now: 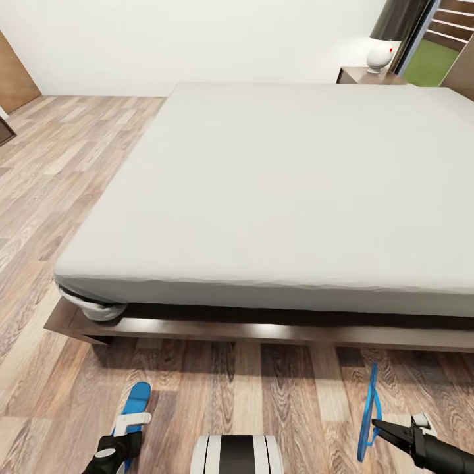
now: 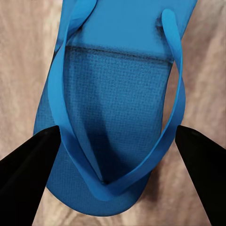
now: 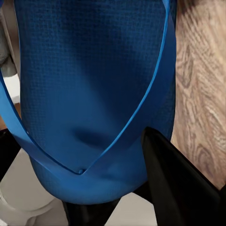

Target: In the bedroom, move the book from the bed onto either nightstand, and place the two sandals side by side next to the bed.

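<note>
Holding one sandal (image 1: 367, 411) on edge, the right tool (image 1: 378, 428) is clenched on its toe end, off the floor (image 1: 59, 197) beside the bed (image 1: 276, 197). Left tool (image 2: 113, 141) is gripping the other sandal (image 1: 133, 405), fingers straddling it, held flat, not yet set down for pairing.

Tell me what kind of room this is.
Most likely a bedroom: a large bed with an off-white mattress on a dark wooden frame, a nightstand with a white lamp by its far corner, and a wood-plank floor.
</note>
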Robot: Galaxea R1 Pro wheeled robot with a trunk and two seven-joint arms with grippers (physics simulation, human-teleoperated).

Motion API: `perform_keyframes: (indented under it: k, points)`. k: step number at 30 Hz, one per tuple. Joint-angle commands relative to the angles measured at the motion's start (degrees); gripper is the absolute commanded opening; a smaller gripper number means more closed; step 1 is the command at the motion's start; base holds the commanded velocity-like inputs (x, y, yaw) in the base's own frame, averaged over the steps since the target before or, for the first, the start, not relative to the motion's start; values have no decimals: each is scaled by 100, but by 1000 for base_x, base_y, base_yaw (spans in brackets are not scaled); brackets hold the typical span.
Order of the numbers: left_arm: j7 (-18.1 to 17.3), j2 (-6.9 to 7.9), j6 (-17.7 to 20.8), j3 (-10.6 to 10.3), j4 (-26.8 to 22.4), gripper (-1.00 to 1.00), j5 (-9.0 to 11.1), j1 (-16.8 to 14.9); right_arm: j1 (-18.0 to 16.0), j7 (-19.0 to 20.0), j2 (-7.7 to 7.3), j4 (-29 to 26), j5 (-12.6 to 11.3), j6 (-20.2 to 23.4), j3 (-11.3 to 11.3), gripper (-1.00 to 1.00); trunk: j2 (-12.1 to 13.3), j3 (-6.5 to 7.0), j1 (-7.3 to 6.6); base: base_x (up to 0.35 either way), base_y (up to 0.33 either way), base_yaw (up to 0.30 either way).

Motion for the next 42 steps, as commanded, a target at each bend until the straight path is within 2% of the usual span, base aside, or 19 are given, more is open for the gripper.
perform_keyframes:
  k: [1,5,12,18,22,42]
  points:
    - [2,-4,34,18,-12,-100,-44,1,-2,0,-1,-12,-3,73,-4,-100,-1,-3,-1,0,0,0]
    - [-3,-8,34,18,-12,-100,-38,1,-4,11,-15,28,17,71,-2,-100,-1,-3,-1,0,0,0]
    - [-7,-9,34,16,-12,-100,-37,2,-6,9,-12,49,16,52,-2,-100,-11,-159,17,0,0,0]
    - [-7,-9,30,18,-12,-100,-37,2,-3,9,-11,50,16,52,-5,-100,-11,-159,17,0,0,0]
    - [-7,-9,34,18,-12,-100,-37,1,-4,9,-13,50,16,52,-3,-100,-16,-247,27,0,0,0]
    - [-6,-9,29,18,-14,-100,-37,1,-2,16,-11,42,13,34,-2,-100,-16,-247,27,0,0,0]
